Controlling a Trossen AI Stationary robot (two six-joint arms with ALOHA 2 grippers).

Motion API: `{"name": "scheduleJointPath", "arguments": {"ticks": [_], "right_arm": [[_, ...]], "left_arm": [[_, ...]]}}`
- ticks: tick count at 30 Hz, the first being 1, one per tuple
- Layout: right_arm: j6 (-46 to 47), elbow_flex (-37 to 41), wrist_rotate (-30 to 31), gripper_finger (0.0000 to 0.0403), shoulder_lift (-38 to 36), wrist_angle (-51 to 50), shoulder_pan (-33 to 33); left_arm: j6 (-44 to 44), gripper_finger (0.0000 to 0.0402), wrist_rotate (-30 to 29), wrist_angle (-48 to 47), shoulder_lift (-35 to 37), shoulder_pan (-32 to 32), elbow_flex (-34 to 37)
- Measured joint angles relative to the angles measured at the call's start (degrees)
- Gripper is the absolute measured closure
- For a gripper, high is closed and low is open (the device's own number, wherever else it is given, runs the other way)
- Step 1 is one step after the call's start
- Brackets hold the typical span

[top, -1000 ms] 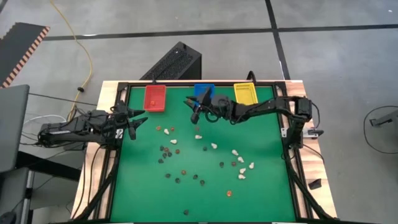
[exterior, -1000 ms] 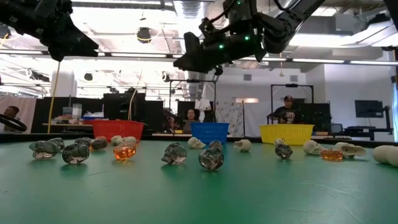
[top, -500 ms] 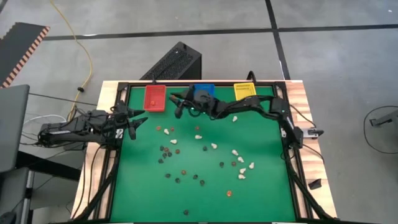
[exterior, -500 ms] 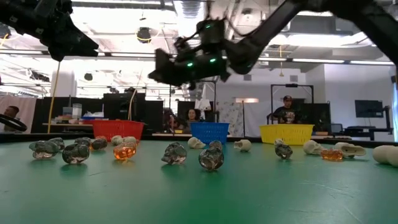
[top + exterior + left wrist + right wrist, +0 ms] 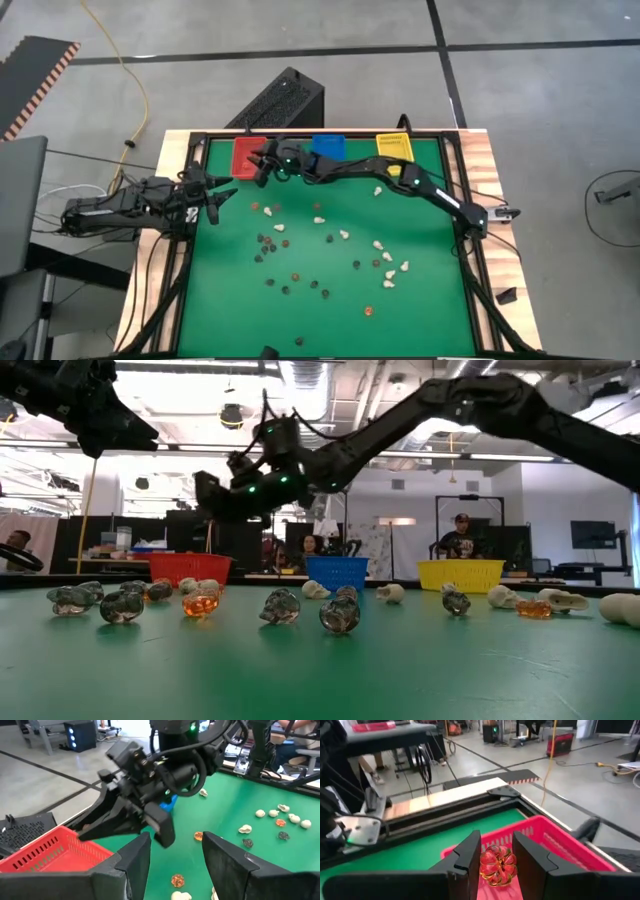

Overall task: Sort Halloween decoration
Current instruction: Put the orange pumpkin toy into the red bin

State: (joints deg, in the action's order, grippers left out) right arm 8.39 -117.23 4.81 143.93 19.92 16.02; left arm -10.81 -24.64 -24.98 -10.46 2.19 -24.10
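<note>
We are carrying a translucent orange-brown pumpkin trinket (image 5: 498, 865), pinched between the right gripper (image 5: 496, 861)'s narrowly parted fingers, over the red slatted plastic bin (image 5: 555, 851). Next we judge we should release it inside. The left gripper (image 5: 212, 194), fingers apart and empty, is waiting nearby.

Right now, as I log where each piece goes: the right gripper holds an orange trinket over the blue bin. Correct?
Not quite. The right gripper does hold an orange trinket, but it hangs over the red bin, not the blue one. The right wrist view shows red mesh directly beneath the fingers.
</note>
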Motion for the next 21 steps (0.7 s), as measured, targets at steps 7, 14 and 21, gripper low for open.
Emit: {"name": "scheduleJointPath", "arguments": {"ticks": [7,14,21], "right_arm": [[2.3,-10.99,-1.03,0.0272,7.38,-6.16,0.27],[2.28,-14.62,-0.66,0.0271,9.32,-9.53,0.58],[4.28,-14.6,-0.58,0.0264,9.3,-10.72,1.39]], "left_arm": [[-0.02,0.0233,-0.01,-0.04,0.0,-0.02,0.0],[0.02,0.0233,-0.01,-0.06,0.0,-0.01,-0.01],[0.02,0.0233,-0.01,-0.06,0.0,0.0,0.0]]}}
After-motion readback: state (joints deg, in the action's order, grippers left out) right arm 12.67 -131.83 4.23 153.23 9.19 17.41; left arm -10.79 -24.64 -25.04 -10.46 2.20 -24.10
